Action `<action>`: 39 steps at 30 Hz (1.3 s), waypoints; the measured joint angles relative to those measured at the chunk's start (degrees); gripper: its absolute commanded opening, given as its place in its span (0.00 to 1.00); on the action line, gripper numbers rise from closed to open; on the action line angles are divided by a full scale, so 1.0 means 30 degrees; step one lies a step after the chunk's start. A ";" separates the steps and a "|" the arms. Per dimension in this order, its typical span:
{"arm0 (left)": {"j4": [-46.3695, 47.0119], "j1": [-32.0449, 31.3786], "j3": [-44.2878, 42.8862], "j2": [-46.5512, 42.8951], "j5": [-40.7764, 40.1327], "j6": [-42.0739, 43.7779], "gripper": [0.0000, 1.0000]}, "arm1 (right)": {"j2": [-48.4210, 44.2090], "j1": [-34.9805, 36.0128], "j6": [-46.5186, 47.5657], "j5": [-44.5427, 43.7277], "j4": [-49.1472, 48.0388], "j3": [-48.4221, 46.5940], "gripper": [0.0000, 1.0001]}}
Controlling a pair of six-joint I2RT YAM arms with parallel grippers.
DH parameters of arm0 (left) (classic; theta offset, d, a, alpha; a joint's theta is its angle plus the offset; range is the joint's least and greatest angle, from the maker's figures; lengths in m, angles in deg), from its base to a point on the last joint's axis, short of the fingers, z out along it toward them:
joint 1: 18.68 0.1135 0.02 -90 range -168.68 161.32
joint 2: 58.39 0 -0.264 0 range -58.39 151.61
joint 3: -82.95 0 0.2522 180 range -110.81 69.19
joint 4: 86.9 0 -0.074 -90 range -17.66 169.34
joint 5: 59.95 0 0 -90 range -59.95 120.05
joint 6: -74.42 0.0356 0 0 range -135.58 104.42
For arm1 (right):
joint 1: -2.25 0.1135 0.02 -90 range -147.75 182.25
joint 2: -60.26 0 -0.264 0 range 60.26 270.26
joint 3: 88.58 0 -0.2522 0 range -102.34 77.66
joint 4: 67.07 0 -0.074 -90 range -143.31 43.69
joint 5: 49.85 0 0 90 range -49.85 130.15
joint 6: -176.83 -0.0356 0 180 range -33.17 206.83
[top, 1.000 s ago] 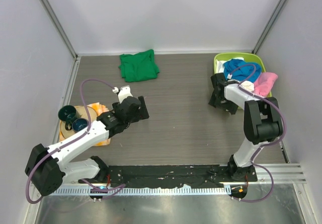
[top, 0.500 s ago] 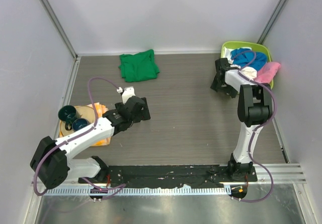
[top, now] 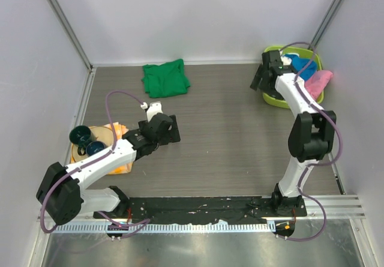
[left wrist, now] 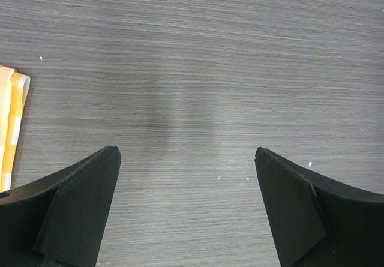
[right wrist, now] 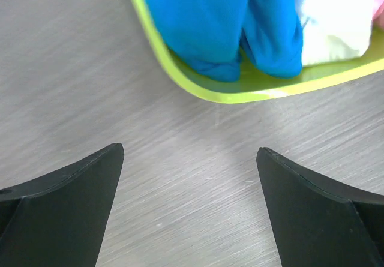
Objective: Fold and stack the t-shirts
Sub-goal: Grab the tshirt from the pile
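The blue shirt looks soft & light, so I think it'll flop & bunch up when lifted. Best to pinch a top fold or edge, not dig into the lump. It's plain, bright & scrunched up in the lime basket at the far right, w/ a white shirt beside it & a pink shirt hanging over the rim. The green shirt lies flat-ish & rumpled, far left of middle on the table. The right gripper is wide open, holds nothing, just beside the basket. The left gripper is wide open too, empty, over bare table near the checked cloth.
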 measured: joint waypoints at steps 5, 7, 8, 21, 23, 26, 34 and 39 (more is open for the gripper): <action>0.0015 0.0036 0.0000 -0.0415 0.0270 0.0335 1.00 | -0.2222 0.0153 0.0146 0.0641 0.1275 -0.3905 0.98; 0.0022 0.0102 0.0000 -0.0423 0.0401 0.0408 1.00 | -0.2208 0.0160 0.0204 0.0459 0.1523 -0.6069 0.96; 0.0015 0.0168 0.0000 -0.0415 0.0488 0.0444 1.00 | -0.2011 0.0146 0.0211 0.0321 0.1566 -0.7016 0.95; 0.0102 0.1311 0.0000 -0.0408 0.1333 0.0911 1.00 | 0.6426 -0.1209 -0.0182 0.0153 0.2739 -1.1016 0.86; 0.0153 0.1443 0.0000 -0.0335 0.1421 0.0933 1.00 | 0.7104 -0.1603 -0.0364 0.0423 0.2994 -1.1016 0.85; 0.0168 0.1566 0.0000 -0.0109 0.1566 0.0954 1.00 | 0.7293 -0.2106 -0.0430 0.0539 0.3126 -1.1016 0.77; 0.0415 0.1807 0.0000 0.0583 0.2084 0.0962 1.00 | 0.7380 -0.2980 -0.0656 0.0503 0.3031 -1.1067 0.27; 0.0503 0.1858 0.0000 0.0627 0.2208 0.0962 1.00 | 0.7686 -0.3060 -0.0729 0.0525 0.3045 -1.1132 0.01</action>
